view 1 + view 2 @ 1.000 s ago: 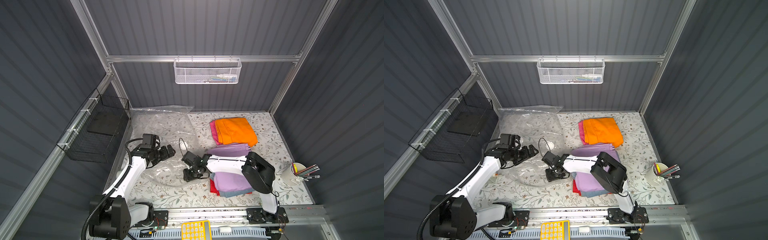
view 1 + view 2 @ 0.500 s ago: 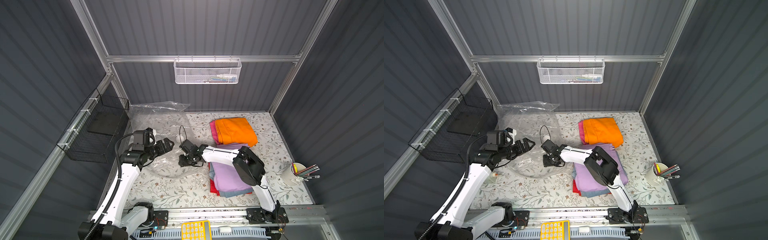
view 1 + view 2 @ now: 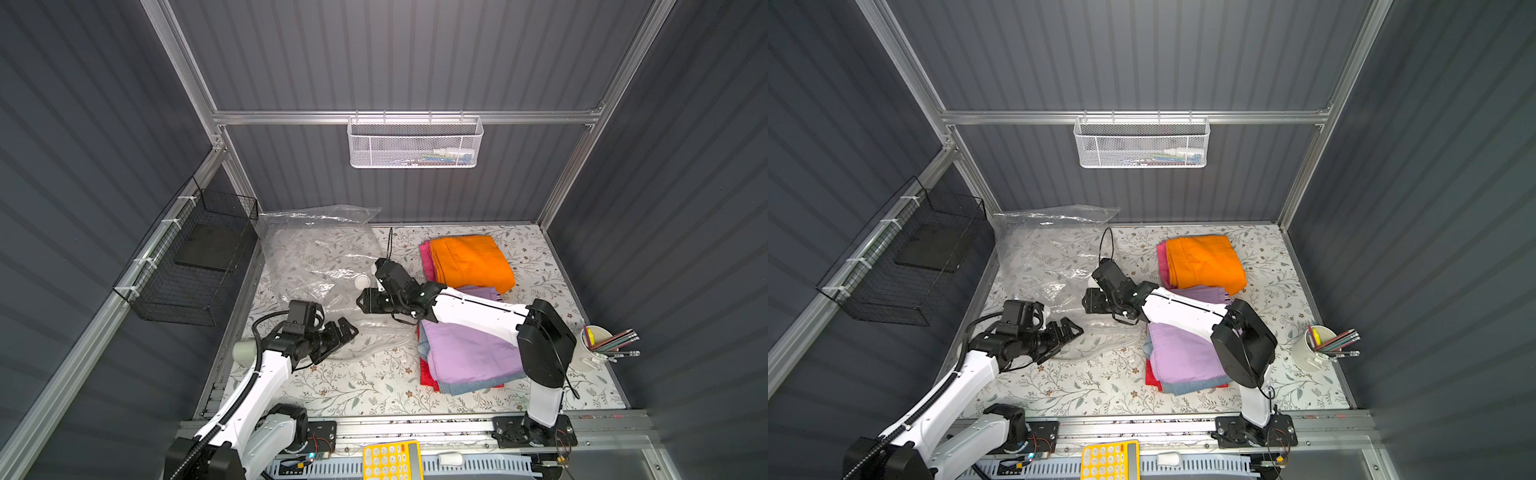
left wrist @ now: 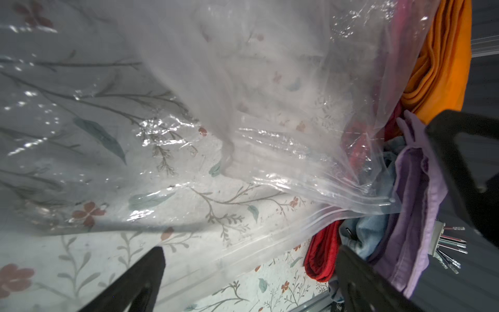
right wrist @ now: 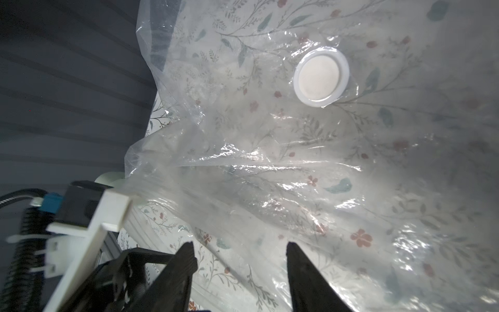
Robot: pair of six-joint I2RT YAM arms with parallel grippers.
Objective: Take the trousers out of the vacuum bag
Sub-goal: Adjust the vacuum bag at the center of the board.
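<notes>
The clear vacuum bag [image 3: 320,253] lies flat and crinkled at the table's back left, its round white valve cap [image 5: 320,77] facing up. No trousers show inside it. Orange trousers [image 3: 469,259] lie folded on pink ones [image 3: 424,257] at the back right. Lilac trousers [image 3: 465,353] top a pile with denim [image 3: 461,388] and red [image 3: 424,376] at the front right. My left gripper [image 3: 347,330] is open at the bag's front edge [image 4: 243,108], jaws wide [image 4: 249,251]. My right gripper [image 3: 363,300] is open just above the bag beside the valve, nothing between its fingers [image 5: 239,247].
A black wire basket [image 3: 195,257] hangs on the left wall and a white mesh basket [image 3: 415,143] on the back rail. A white cup of pencils [image 3: 596,345] stands at the right edge. A yellow calculator [image 3: 390,461] lies past the front rail.
My right gripper has moved back and left over the bag toward the valve, its jaws spreading wider. My left gripper has come forward and lower to the bag's front edge.
</notes>
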